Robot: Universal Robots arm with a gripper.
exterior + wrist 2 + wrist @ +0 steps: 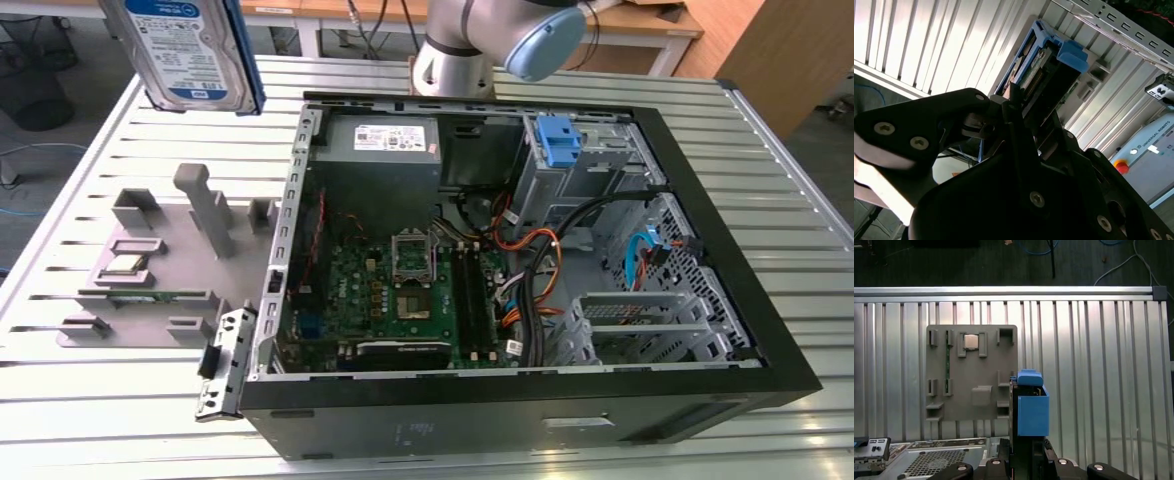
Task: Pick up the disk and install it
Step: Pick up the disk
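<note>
The disk (187,50), a silver-black hard drive with a blue-and-white label in a blue carrier frame, hangs high above the table near the exterior view's upper left, clear of the computer case. In the first wrist view the disk (1031,410) stands edge-on over the slatted table, and my gripper (1026,445) is shut on its lower end. In the second wrist view the disk (1041,65) sticks out past the black fingers (1016,107), its blue handle farthest from them.
The open computer case (747,250) lies on the slatted metal table (134,400), with a drive cage and blue bracket (558,140) and a grey power supply (380,140) inside. A grey fixture plate (147,260) holding small parts sits at the exterior view's left. The arm's base (467,50) stands behind the case.
</note>
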